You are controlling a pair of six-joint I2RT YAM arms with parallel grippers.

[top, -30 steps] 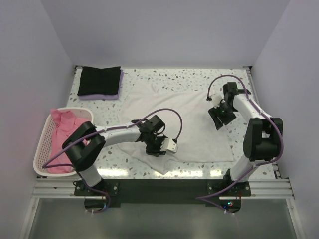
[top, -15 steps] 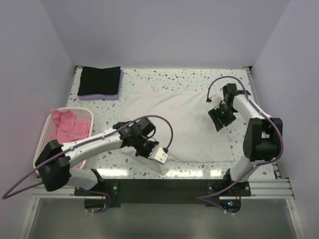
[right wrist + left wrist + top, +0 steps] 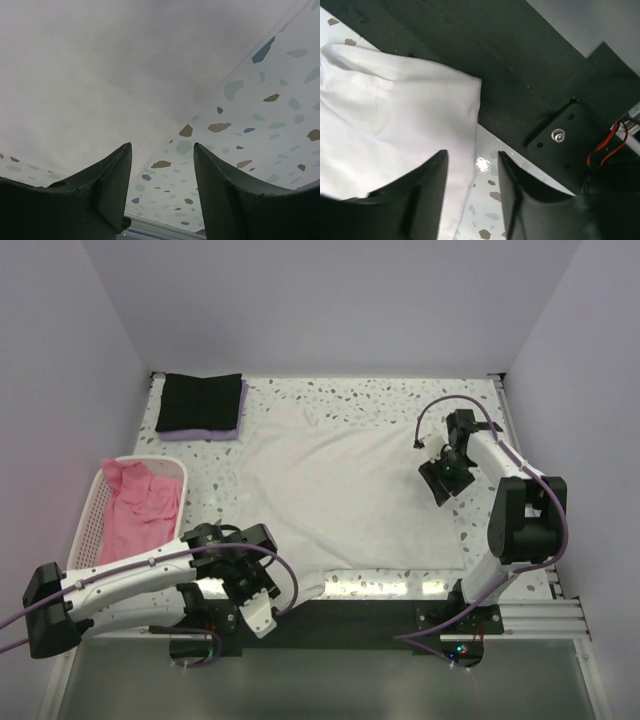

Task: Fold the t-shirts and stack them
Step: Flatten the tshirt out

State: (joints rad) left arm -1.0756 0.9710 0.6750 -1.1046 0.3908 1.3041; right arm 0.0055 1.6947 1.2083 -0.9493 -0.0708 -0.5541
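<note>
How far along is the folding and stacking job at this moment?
Done: a black t-shirt lies folded on a lavender t-shirt in the far left corner. In hand: the white t-shirt lies spread flat, with the left gripper and right gripper open at its edges. To do: pink shirts wait in the basket.

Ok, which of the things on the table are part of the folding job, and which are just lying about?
Part of the job:
white t-shirt, spread flat mid-table
black t-shirt, folded, on top of the folded lavender t-shirt
pink t-shirts, bunched up, unfolded

Just lying about:
white lattice basket, holding the pink ones
</note>
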